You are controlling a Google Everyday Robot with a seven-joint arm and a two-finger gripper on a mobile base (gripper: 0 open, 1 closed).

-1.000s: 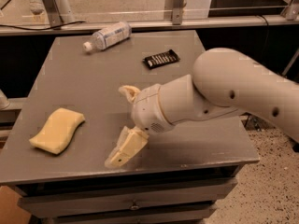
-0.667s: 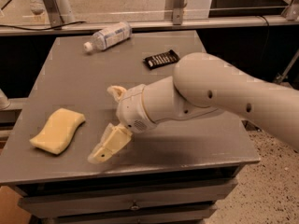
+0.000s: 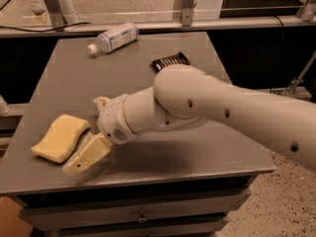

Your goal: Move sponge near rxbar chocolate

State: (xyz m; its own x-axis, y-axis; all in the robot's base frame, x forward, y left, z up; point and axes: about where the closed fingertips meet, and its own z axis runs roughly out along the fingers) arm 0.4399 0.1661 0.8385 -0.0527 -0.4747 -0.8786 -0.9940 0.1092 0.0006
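Gripper [image 3: 94,130] moved left, beside sponge [image 3: 59,138]

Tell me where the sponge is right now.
In the camera view, the sponge lies near the front left corner of the table, the open gripper right beside it; the rxbar chocolate sits far back.

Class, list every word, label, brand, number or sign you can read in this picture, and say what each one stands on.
Flat black-wrapped bar: white lettering stripes, too blurred to read.
Clear plastic bottle with white cap: pale label, too blurred to read.
Pale yellow foam sponge, and the cream gripper open beside it at the table front left: no text seen.
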